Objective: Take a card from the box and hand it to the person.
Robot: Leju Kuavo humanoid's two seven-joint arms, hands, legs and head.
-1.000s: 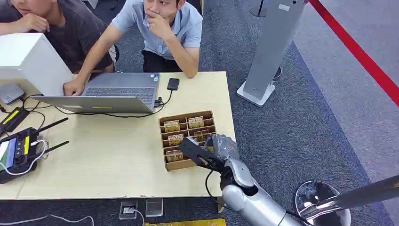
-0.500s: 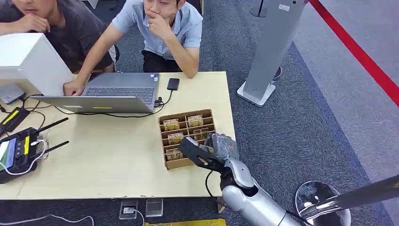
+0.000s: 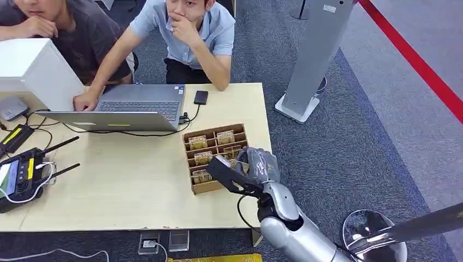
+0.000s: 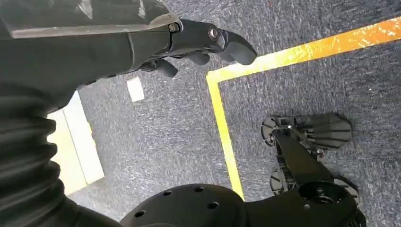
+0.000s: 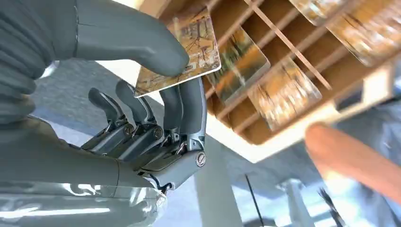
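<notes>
The right hand (image 5: 156,90) pinches a printed, golden-toned card (image 5: 182,52) just above the slotted brown cardboard box (image 3: 215,158) — the left hand (image 4: 189,42), fingers loosely curled, holds nothing.

The head view is evenly and brightly lit, with soft, short shadows under the laptop (image 3: 123,106) and the card box (image 3: 217,159) on the pale table (image 3: 125,191). It is mostly sharp, a little soft at the corners. The right wrist view is close and partly blurred: the cards in the box are smeared, the person's arm (image 5: 352,163) is out of focus, and daylight glares behind. The left wrist view is dimmer; the carpet (image 4: 165,137) is grainy.
</notes>
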